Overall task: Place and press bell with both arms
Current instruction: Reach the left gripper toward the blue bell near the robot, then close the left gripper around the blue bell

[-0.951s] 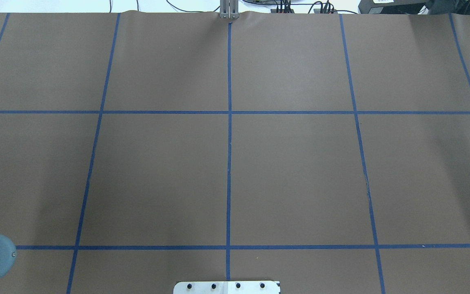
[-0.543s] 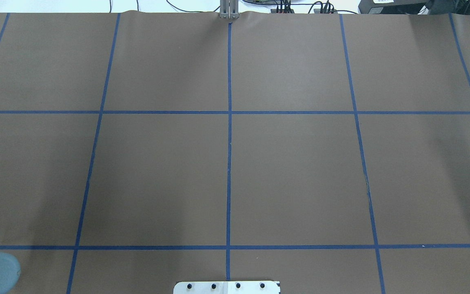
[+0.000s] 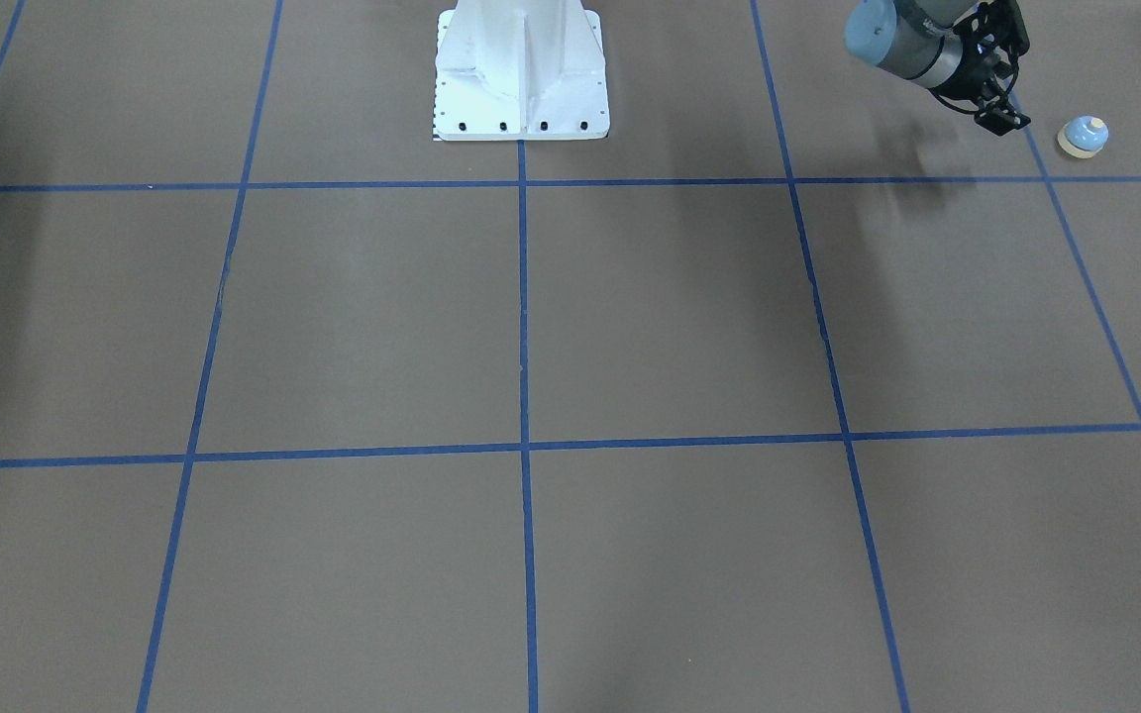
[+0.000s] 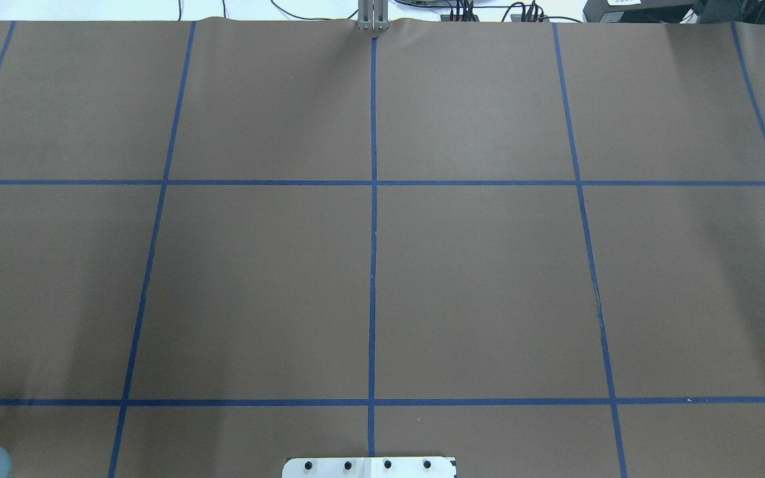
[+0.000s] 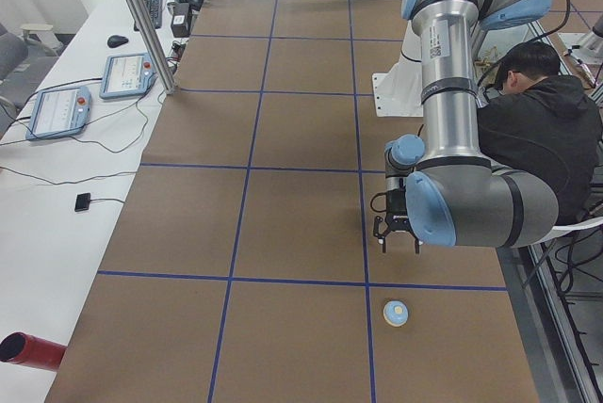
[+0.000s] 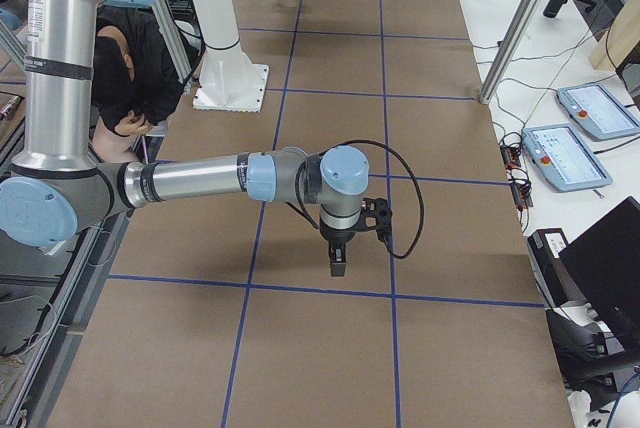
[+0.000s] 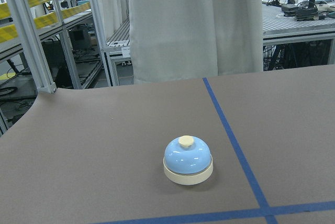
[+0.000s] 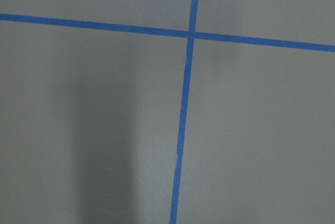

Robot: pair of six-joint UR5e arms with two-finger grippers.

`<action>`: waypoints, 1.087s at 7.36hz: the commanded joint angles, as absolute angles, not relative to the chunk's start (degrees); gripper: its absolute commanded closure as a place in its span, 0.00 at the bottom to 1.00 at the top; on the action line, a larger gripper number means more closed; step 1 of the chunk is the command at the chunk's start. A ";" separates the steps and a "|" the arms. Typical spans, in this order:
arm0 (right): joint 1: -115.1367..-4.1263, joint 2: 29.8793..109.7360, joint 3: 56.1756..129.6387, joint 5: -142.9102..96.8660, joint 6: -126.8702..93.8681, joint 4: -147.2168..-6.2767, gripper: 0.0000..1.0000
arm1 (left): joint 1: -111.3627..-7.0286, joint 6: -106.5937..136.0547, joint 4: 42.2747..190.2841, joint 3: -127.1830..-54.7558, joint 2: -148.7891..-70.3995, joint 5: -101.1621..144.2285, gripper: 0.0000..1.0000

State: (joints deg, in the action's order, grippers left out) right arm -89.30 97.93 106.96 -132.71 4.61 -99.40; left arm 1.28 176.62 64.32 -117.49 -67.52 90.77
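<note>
Bell (image 3: 1084, 135) upright, left gripper (image 3: 1004, 119) near (seemingly open)

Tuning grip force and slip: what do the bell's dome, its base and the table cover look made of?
Bell dome: glossy light blue with sharp reflections, likely painted or enamelled metal. Base and button: cream, duller sheen, probably plastic; not certain. Table cover: flat brown, no glare, looks like paper or thin card, with blue tape lines.

A robotics lab: two robot arms (image 5: 450, 92), a white bolted pedestal (image 3: 521, 69), a table (image 4: 489, 265) gridded with blue tape (image 4: 373, 265), teach pendants (image 5: 132, 75), cables (image 5: 57, 177), aluminium framing (image 5: 141, 17).
</note>
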 commanded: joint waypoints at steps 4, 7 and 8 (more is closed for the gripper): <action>-89.30 98.61 107.58 -132.80 4.48 -99.41 0.00 | 2.64 178.59 74.44 -111.54 -61.17 90.26 0.00; -89.30 98.61 107.49 -132.80 4.57 -99.41 0.00 | 2.55 177.98 80.05 -107.51 -61.00 89.74 0.00; -89.30 98.70 107.49 -132.89 4.66 -99.40 0.00 | 2.37 177.28 81.20 -106.53 -60.74 89.74 0.00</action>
